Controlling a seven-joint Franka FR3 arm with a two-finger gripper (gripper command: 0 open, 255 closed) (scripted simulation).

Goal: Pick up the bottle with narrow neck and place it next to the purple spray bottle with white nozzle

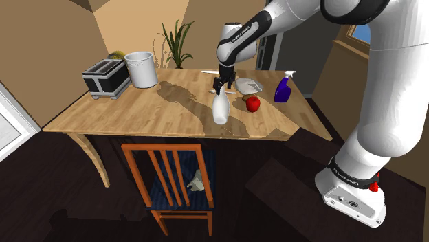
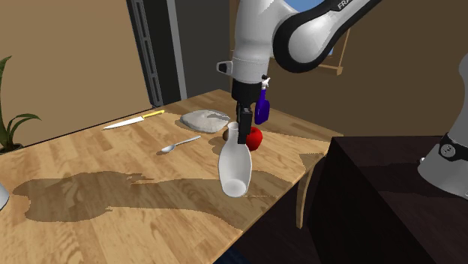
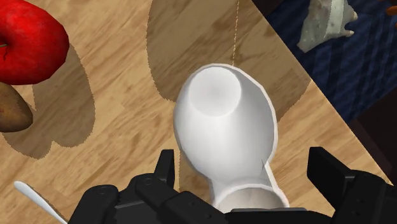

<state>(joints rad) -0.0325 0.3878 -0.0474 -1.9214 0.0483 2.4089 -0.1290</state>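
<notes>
A white bottle with a narrow neck (image 1: 220,111) (image 2: 235,169) (image 3: 222,127) is on the wooden table (image 1: 137,113), near the edge by the chair. It stands upright, neck uppermost. My black gripper (image 1: 221,88) (image 2: 240,124) (image 3: 245,184) hangs straight down over it, open. The neck lies between the two fingers, with a gap on each side, so nothing is held. The purple spray bottle with a white nozzle (image 1: 282,89) (image 2: 262,109) stands upright further along the table, beyond a red apple (image 1: 253,104) (image 2: 254,138) (image 3: 28,41).
A brown lump (image 3: 13,111), a spoon (image 2: 178,144), a pale flat dish (image 2: 204,118) and a knife (image 2: 133,120) lie near the bottle. A toaster (image 1: 106,77) and white pot (image 1: 141,69) stand at the far end. An orange chair (image 1: 175,182) sits under the table edge.
</notes>
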